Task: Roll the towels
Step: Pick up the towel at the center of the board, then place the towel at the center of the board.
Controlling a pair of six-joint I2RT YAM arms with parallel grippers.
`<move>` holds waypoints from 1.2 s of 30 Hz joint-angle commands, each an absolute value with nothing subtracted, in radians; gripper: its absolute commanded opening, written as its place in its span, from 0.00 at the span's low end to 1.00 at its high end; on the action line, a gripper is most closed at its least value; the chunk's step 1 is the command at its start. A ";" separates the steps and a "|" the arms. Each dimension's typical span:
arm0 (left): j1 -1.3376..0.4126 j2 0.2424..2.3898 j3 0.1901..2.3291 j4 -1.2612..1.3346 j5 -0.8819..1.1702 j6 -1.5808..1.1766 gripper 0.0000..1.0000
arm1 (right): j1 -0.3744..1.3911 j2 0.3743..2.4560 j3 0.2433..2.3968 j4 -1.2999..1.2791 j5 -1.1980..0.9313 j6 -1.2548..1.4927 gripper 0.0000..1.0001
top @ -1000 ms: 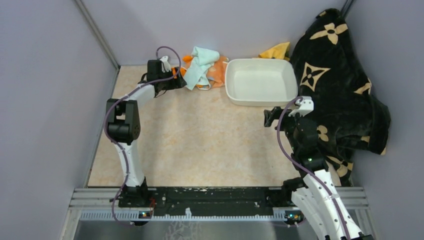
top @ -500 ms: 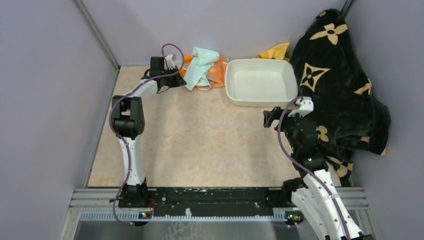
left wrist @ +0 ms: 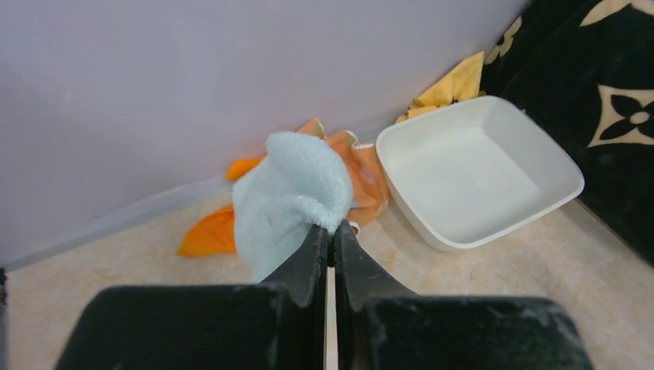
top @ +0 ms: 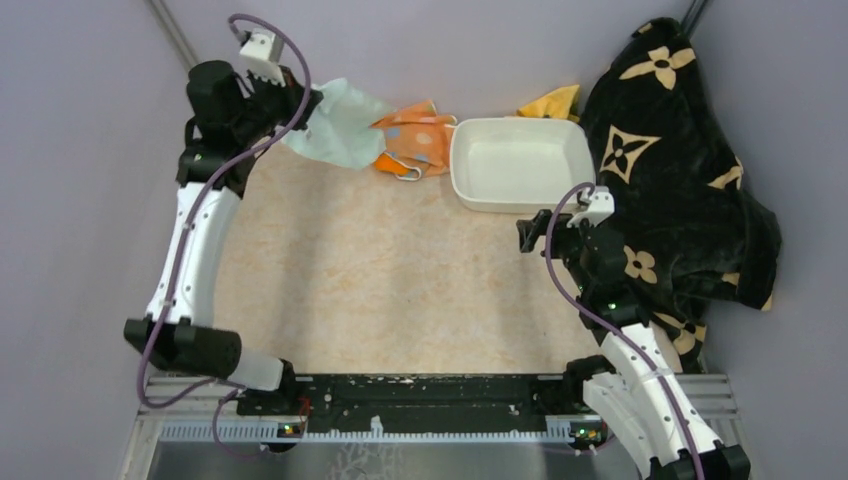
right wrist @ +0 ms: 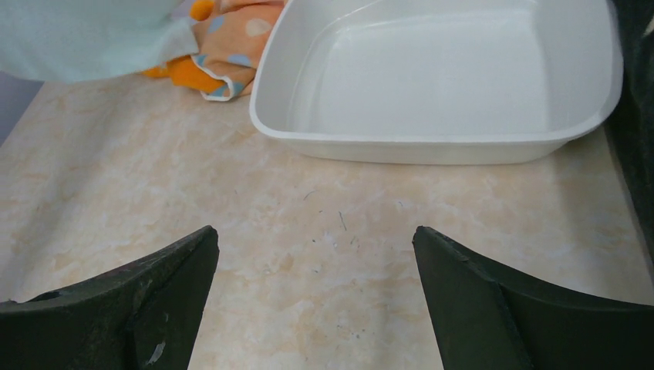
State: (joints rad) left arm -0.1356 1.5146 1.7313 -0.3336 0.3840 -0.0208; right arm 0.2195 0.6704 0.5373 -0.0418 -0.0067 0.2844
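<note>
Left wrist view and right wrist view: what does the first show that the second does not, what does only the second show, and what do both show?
Only the left wrist view: the left gripper, shut on an edge of the mint towel, and the yellow cloth. Only the right wrist view: the right gripper, open, with nothing between its fingers, over the bare table. Both: the white dish, which is empty, the mint towel, and the dotted towel beside the dish.

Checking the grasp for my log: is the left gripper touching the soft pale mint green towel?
Touching. The left wrist view shows the left gripper pinched shut on a fold of the pale mint green towel.
</note>
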 commanded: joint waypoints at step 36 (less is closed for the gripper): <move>-0.584 1.154 1.459 -0.713 -0.158 -0.126 0.08 | 0.215 0.698 0.691 -0.128 -0.253 0.241 0.95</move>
